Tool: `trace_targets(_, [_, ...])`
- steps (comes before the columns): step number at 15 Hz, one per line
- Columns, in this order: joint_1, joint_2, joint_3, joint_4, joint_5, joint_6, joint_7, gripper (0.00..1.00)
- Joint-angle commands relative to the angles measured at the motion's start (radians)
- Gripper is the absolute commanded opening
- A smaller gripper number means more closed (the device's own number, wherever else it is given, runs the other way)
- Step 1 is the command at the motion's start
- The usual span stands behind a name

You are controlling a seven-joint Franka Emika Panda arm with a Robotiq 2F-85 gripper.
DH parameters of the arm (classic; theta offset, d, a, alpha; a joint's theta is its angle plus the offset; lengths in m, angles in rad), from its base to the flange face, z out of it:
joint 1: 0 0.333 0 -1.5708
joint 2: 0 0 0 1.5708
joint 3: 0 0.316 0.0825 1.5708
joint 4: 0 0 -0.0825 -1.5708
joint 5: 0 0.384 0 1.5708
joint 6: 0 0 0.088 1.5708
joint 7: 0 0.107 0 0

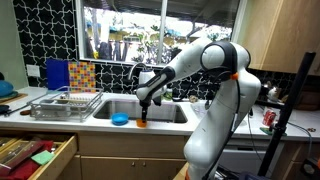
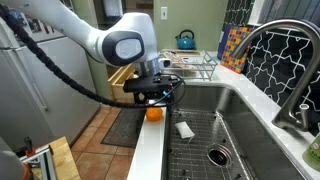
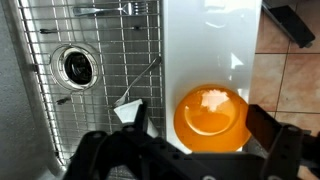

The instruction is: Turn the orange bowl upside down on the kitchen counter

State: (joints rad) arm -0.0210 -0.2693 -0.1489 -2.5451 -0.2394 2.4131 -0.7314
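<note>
My jaws hang nearest the wrist camera, spread wide and gripping nothing; to the left lies the wire sink grid (image 3: 40, 110), then the orange bowl (image 3: 210, 117) sits upside down on the counter (image 3: 205, 40) between them

Bowls: two, namely one orange bowl (image 3: 211, 117) and one blue bowl (image 1: 120, 119) (the blue one shows in a single exterior view only). One counter (image 3: 205, 50) carries them. There is one robot arm (image 1: 215, 60), ending in two fingers (image 3: 268, 128). One sink (image 2: 245, 125) has one drain (image 3: 76, 65), one wire grid (image 3: 40, 120) and one faucet (image 2: 285, 60). Also one each: dish rack (image 1: 66, 104), blue kettle (image 2: 185, 40), red can (image 1: 267, 118), open drawer (image 1: 40, 155), checkered board (image 1: 80, 74).
</note>
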Motion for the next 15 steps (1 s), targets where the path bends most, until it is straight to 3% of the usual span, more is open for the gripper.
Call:
trace_targets(1, [0.001, -0.005, -0.019, -0.008, 0.059, -0.008, -0.049, 1.00])
trace_targets(4, [0.002, -0.002, -0.023, -0.007, 0.087, -0.010, -0.064, 1.00])
trace_targets(12, [-0.033, 0.046, -0.010, -0.003, 0.035, 0.057, -0.014, 1.00])
trace_targets(13, [-0.035, 0.054, -0.010, -0.002, 0.032, 0.068, -0.011, 0.98])
trace_targets(15, [-0.035, 0.062, -0.007, 0.004, 0.036, 0.076, -0.008, 0.80])
